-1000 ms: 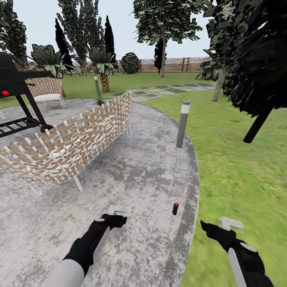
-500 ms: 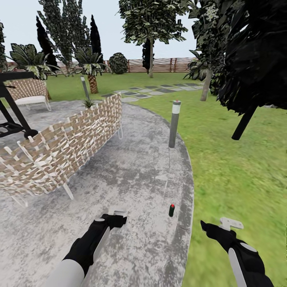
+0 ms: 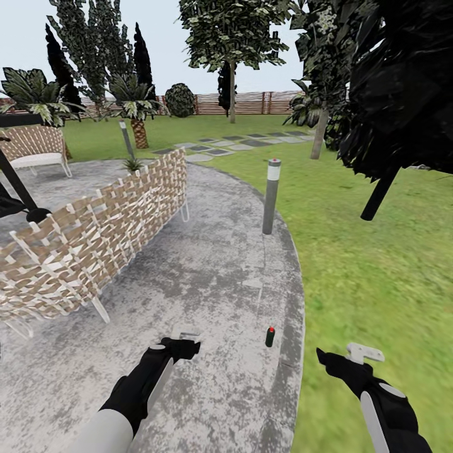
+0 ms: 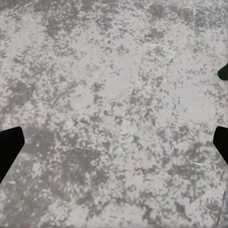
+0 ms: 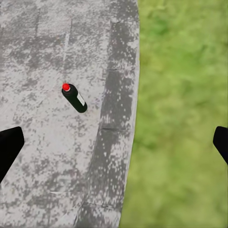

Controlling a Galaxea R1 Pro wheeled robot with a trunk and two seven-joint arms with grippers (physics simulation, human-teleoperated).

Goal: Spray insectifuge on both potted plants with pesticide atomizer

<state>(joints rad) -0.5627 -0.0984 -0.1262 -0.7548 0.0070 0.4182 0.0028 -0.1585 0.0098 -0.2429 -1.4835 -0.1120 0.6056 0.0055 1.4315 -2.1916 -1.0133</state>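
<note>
The pesticide atomizer [image 3: 270, 336] is a slim dark green bottle with a red top, standing on the grey paving near its curved edge with the lawn. It stands between my two grippers and a little ahead of them. The right wrist view shows the atomizer [image 5: 75, 98] with a white label, apart from the fingers. My left gripper [image 3: 184, 340] and right gripper [image 3: 345, 356] both hover open and empty above the ground. One potted plant [image 3: 132, 164], a small green rosette, shows past the far end of the woven bench.
A long woven bench [image 3: 94, 233] stands on the paving to the left. A grey bollard [image 3: 271, 195] rises at the paving's edge ahead. A dark tree [image 3: 402, 94] overhangs the lawn at right. Stepping stones [image 3: 233, 146] lead toward the brown fence [image 3: 251, 102].
The whole head view has shifted: bench, bollard and trees slid left and the atomizer sits slightly lower, so the camera moved. Both arms hold the same pose.
</note>
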